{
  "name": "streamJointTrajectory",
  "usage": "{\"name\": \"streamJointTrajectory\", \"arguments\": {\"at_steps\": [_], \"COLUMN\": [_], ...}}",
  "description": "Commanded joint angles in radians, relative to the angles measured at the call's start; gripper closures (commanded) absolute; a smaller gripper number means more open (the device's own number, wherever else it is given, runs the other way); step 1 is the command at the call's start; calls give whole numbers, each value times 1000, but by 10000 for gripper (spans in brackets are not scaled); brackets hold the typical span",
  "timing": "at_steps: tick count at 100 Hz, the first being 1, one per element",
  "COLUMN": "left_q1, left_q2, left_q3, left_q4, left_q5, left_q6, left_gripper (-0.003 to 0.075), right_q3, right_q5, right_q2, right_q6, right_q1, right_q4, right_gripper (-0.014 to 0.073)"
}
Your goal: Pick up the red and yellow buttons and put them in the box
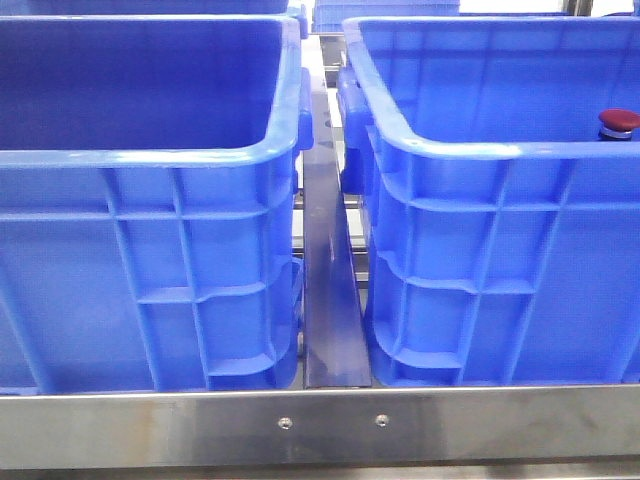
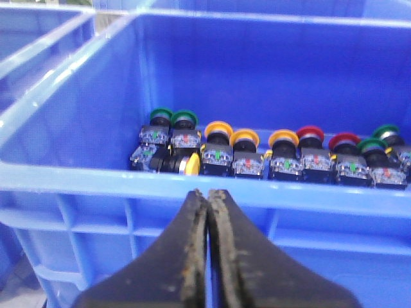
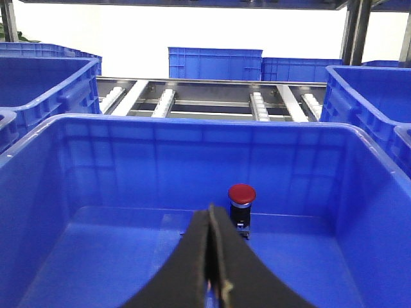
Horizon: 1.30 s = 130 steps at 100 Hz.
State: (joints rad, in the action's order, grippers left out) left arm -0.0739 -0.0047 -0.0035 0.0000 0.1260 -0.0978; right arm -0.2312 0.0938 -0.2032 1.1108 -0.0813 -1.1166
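red button point(image 3: 242, 194) in box point(image 3: 359, 212) (standing upright)

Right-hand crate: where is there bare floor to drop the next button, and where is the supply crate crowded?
Right wrist view: the box holds one red button upright near the far wall; the floor either side of it is bare. Left wrist view: the supply crate has a row of buttons packed along one wall.

– What sits by the steel rail point(image 1: 150, 425)?
– Two screws point(image 1: 285, 423) are set in its face, near the middle. A dark blue strip point(image 1: 335, 300) meets the rail just above them and runs straight away from it.
– Anything else?
– Green-capped buttons point(image 2: 184, 117), upright on dark bodies. How they lie to the rail cannot be told.
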Motion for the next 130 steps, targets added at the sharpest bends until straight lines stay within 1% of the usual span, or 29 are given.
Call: {"name": "streamJointTrajectory", "arguments": {"at_steps": [1,96,104,108,110,114,115,118,119,121,122,123,124,125,128,129,130], "left_q1": [-2,-2,-2,-2,-2,-2,-2,-2,-2,-2,-2,-2,-2,-2,-2,-2,-2], "left_q2": [-34,-34,-34,-34,-34,-34,-34,-34,-34,-34,-34,-34,-34,-34,-34,-34,-34], "left_q3": [49,49,49,49,49,49,49,49,49,49,49,49,49,49,49,49,49], "left_q4": [-17,-23,-23,-23,-23,-23,-23,-23,-23,-23,-23,-23,-23,-23,-23,-23,-23], "left_q5": [-89,-87,-87,-87,-87,-87,-87,-87,-87,-87,-87,-87,-87,-87,-87,-87,-87], "left_q6": [3,3,3,3,3,3,3,3,3,3,3,3,3,3,3,3,3], "left_gripper": [739,739,739,739,739,739,739,739,739,739,739,739,739,739,739,739,739], "right_q3": [-29,-29,-29,-29,-29,-29,-29,-29,-27,-26,-24,-22,-21,-18,-12,-5,-5], "right_q5": [-23,-7,-31,-48,-55,-68,-74,-85,-88,-94,-102,-109,-109,-121,-133,-142,-146], "right_q2": [-10,-10,-10,-10,-10,-9,-9,-9,-9,-9,-9,-9,-9,-9,-9,-9,-9], "right_q6": [6,6,5,-7,-28,-112,-150,-240,-265,-348,-378,-470,-470,-534,-659,-721,-751], "right_q1": [1,1,1,0,0,0,0,0,0,0,0,0,0,0,3,5,6], "right_q4": [-11,-11,-10,10,31,92,148,220,275,334,394,456,486,547,638,723,723], "right_gripper": [652,652,652,652,652,652,652,652,652,652,652,652,652,652,652,652,652]}}
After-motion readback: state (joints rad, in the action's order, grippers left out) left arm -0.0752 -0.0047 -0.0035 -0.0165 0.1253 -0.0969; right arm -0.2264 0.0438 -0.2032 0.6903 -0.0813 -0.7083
